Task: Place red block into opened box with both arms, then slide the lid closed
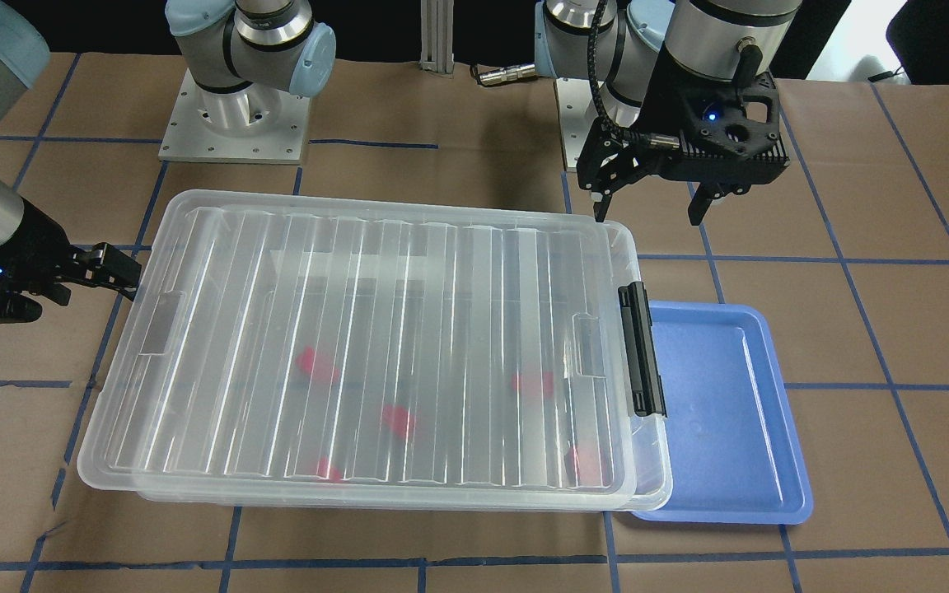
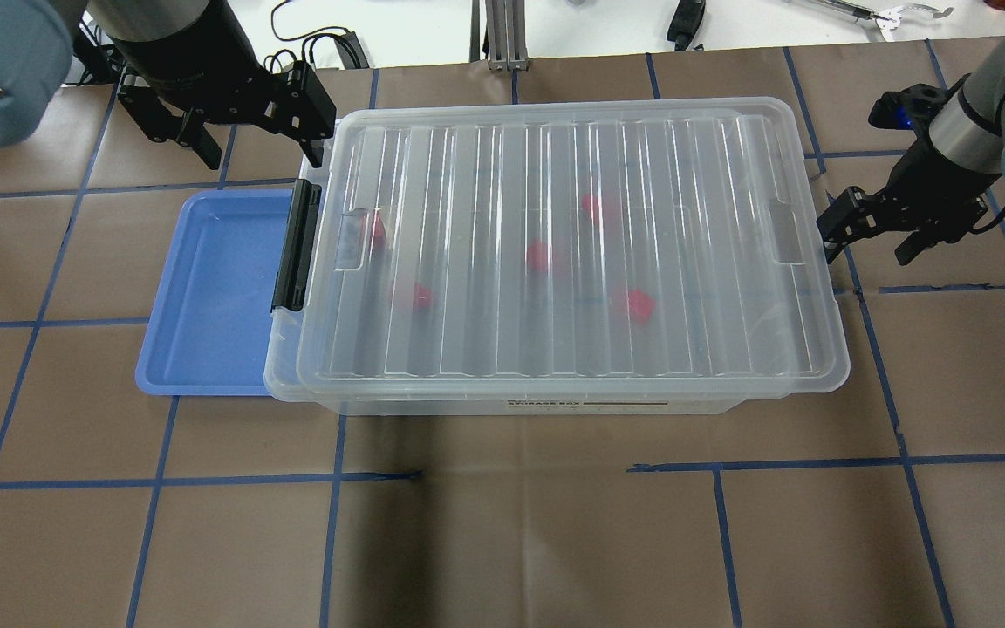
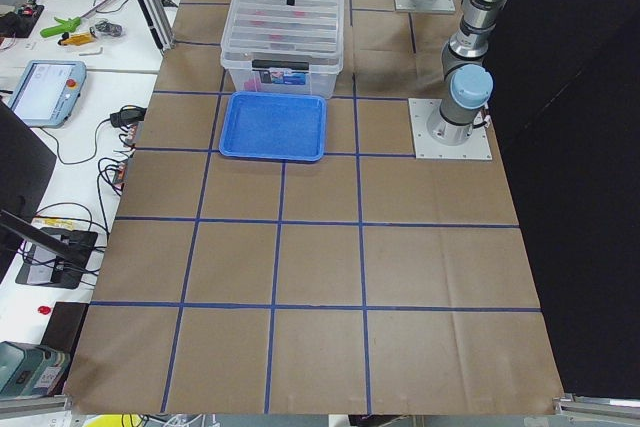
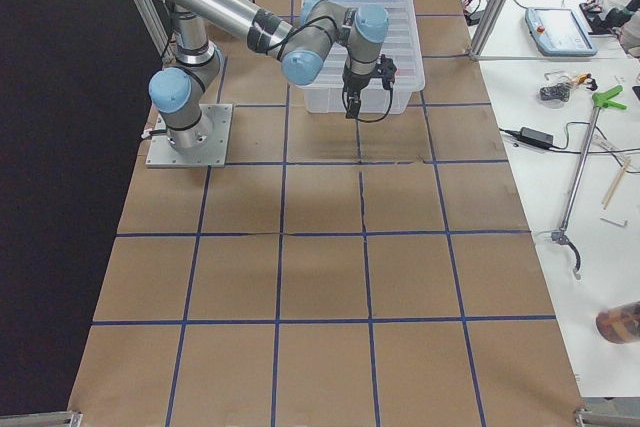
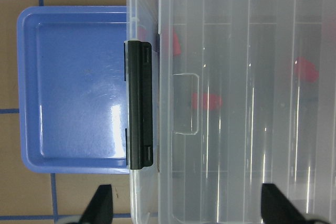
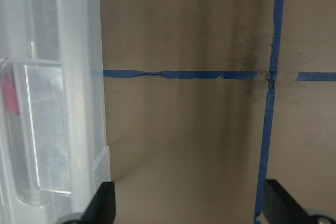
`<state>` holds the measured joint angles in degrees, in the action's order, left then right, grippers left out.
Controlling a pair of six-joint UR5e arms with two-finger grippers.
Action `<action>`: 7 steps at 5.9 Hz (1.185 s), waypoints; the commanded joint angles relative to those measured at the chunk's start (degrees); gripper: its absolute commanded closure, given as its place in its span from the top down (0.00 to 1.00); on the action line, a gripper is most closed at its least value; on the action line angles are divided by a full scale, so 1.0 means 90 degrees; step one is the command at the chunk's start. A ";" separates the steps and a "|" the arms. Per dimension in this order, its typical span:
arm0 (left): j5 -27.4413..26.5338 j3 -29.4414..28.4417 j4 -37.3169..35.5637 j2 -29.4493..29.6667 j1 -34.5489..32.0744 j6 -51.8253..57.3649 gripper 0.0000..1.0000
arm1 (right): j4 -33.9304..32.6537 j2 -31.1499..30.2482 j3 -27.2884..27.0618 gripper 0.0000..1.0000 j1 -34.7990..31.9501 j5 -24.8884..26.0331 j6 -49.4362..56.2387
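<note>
The clear box stands mid-table with its ribbed lid lying on top, covering almost all of it and set slightly toward my right side. Several red blocks show blurred through the lid. The black latch bar is on the box's left end. My left gripper hangs open above that end's far corner, empty; its wrist view shows the latch and a red block. My right gripper is open and empty, just off the box's right end.
A blue tray lies against the latch end of the box, partly tucked under it, with nothing in it. Brown paper with blue tape lines covers the table. The arm bases stand behind the box.
</note>
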<state>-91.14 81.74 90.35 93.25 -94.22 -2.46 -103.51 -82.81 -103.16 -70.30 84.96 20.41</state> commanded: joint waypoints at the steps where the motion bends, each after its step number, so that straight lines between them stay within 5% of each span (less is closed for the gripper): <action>1: 0.0000 0.0000 0.0000 0.0000 0.0000 0.0000 0.98 | -0.0003 0.0002 0.0007 1.00 -0.0137 -0.0162 -0.0012; 3: 0.0000 0.0000 0.0010 0.0000 0.0000 -0.0010 0.98 | -0.0013 -0.0007 0.0075 1.00 -0.0177 -0.0046 -0.0003; 5: 0.0000 0.0000 0.0000 0.0000 0.0000 0.0000 0.98 | 0.0035 -0.0707 0.0202 1.00 -0.0216 0.0208 -0.0012; 7: 0.0019 0.0010 0.0000 0.0010 0.0000 0.0000 0.98 | 0.0694 -0.1071 0.0609 1.00 -0.0837 0.0267 -0.0622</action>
<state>-91.09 81.76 90.35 93.28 -94.22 -2.46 -100.74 -91.07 -100.04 -75.02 87.00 18.31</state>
